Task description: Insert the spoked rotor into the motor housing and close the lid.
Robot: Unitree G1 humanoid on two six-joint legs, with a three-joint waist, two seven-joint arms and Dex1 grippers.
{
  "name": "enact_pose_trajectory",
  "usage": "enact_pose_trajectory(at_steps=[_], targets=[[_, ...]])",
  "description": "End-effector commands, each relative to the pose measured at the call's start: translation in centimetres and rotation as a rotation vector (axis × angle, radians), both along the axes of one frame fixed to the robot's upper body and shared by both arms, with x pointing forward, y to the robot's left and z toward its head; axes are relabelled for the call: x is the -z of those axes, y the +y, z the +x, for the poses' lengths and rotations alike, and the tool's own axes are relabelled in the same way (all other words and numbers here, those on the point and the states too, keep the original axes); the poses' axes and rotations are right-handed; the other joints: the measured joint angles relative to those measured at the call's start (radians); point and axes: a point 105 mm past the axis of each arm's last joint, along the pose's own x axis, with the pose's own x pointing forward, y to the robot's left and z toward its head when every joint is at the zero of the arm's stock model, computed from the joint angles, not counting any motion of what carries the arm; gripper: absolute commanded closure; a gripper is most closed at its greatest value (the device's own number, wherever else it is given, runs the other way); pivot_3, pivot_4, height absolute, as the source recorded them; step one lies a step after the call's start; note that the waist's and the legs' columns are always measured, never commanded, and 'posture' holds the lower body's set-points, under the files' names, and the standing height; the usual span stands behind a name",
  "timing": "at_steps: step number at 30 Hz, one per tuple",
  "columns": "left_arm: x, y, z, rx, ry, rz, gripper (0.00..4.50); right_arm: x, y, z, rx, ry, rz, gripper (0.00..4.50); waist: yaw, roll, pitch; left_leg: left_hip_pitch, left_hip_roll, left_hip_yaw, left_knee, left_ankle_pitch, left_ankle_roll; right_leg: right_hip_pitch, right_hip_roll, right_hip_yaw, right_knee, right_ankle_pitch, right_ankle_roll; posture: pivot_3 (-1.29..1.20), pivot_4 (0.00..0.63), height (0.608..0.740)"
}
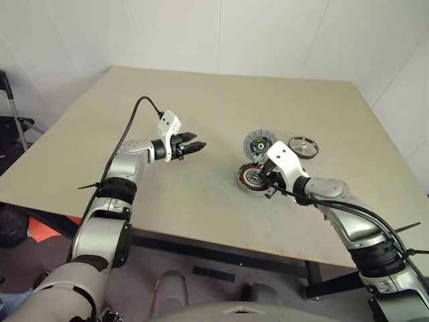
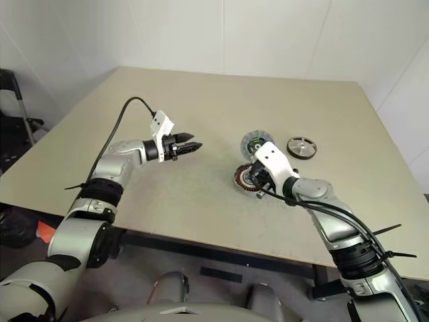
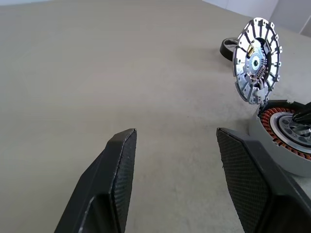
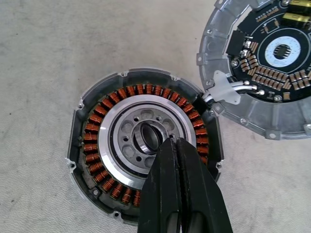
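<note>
The spoked rotor lies toward the table's right edge, beyond the motor housing. It looks rigid, heavy and slippery, best pinched across its black rim. The right gripper, fingers pressed together, rests at the housing's hub; the left gripper gapes empty.

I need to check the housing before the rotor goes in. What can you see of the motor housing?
The motor housing lies flat and open on the table, a round grey cup with a ring of copper-red windings around a silver centre with a bore. No rotor is in it. The lid stands tilted at its edge, joined by a bracket. The right gripper, shut, has its tips at the bore's edge.
</note>
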Motion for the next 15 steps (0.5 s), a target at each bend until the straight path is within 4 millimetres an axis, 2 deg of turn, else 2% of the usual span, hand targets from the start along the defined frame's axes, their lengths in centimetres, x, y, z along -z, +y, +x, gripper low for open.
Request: enact_pose_trajectory(at_steps=[1, 4, 7, 15], targets=[[-1.5, -0.3, 0.4, 0.002, -0.054, -0.018, 1.73, -3.2, 0.8, 0.2, -0.037, -0.103, 0.007, 4.47, -0.001, 0.000, 0.000, 0.000, 0.000, 0.000, 0.000, 0.000, 0.000, 0.000, 0.000, 0.000, 0.000, 0.000, 0.000, 0.00, 0.000, 0.740], [-1.4, -0.3, 0.5, 0.002, -0.053, -0.017, 1.73, -4.0, 1.4, 0.0, -0.062, -0.119, 0.015, 4.47, -0.002, 0.000, 0.000, 0.000, 0.001, 0.000, 0.000, 0.000, 0.000, -0.001, 0.001, 0.000, 0.000, 0.000, 0.000, 0.00, 0.000, 0.740], [-1.3, -0.2, 0.5, 0.000, -0.051, -0.014, 1.73, -3.9, 1.8, -0.3, -0.075, -0.105, 0.026, 4.47, -0.001, 0.000, 0.000, 0.000, 0.001, 0.000, 0.000, 0.000, 0.000, -0.001, 0.001, 0.000, 0.000, 0.000, 0.000, 0.00, 0.000, 0.740], [-1.6, -0.2, 0.6, -0.004, -0.057, -0.014, 1.73, -0.4, 2.2, 0.1, -0.017, 0.009, 0.114, 4.47, -0.002, 0.000, 0.000, 0.000, 0.001, 0.000, 0.000, 0.000, 0.000, 0.000, 0.000, 0.000, 0.000, 0.000, 0.000, 0.00, 0.000, 0.740]])
